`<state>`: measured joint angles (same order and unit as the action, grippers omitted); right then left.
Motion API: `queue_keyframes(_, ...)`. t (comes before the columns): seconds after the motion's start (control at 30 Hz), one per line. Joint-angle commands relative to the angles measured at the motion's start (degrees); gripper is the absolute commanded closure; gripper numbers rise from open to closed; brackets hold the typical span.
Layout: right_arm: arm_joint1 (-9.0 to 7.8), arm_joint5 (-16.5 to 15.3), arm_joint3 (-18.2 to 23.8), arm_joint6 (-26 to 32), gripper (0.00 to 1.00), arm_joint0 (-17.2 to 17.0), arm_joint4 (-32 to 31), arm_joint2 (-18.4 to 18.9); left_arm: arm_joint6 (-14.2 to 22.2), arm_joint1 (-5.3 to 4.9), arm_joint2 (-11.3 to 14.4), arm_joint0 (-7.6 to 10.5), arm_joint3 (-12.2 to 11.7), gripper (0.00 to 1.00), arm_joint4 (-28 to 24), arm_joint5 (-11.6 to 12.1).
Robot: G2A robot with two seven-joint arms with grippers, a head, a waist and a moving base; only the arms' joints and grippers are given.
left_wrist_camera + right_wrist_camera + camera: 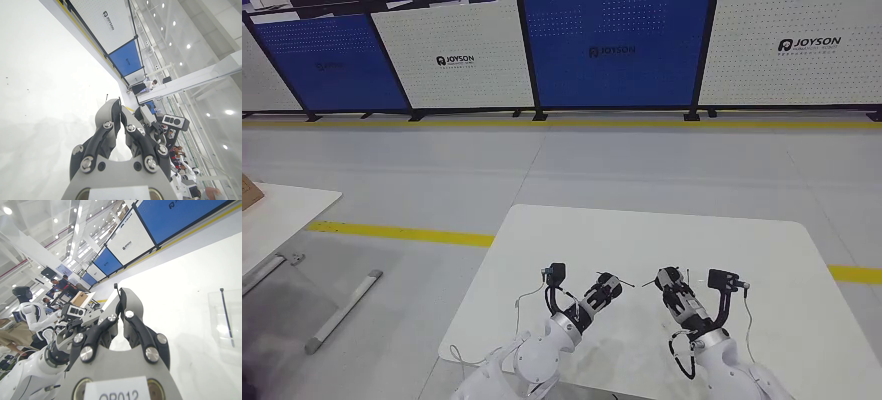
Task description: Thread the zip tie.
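My right gripper (121, 294) is shut on a black zip tie (117, 290), whose square head (115, 286) sticks out past the fingertips. My left gripper (119, 103) is shut too, with a thin black zip tie end (119, 98) poking out between its pads. I cannot tell whether both hold the same tie. In the top view the left gripper (610, 286) and right gripper (666, 279) hang close together over the near part of the white table (642, 230), tips turned toward each other with a small gap between.
A second black zip tie (226, 313) leans in a clear holder (217, 321) on the table beyond my right gripper; the left wrist view shows this tie (107, 97) as a thin upright stick. A smaller table (282, 215) stands off to the left.
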<state>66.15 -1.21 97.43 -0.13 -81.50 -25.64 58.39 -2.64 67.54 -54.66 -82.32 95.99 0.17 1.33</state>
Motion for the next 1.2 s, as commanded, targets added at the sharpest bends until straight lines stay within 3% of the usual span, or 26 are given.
queue_keyframes(0.0, 0.0, 0.0, 0.0, 0.0, 1.0, 0.0, 0.0, 0.0, 0.0, 0.0, 0.0, 0.0, 0.0, 1.0, 0.0, 0.0)
queue_keyframes(0.4, 1.42, -0.1, -3.0, -0.9, 1.0, 1.6, 0.6, -1.9, 0.0, 0.0, 0.0, 0.0, 0.0, 1.0, 0.0, 0.0)
queue_keyframes(1.17, 2.23, 1.7, -3.9, -0.9, 1.0, 2.4, -0.1, -2.3, 0.0, 0.0, 0.0, 0.0, 0.0, 1.0, 0.0, 0.0)
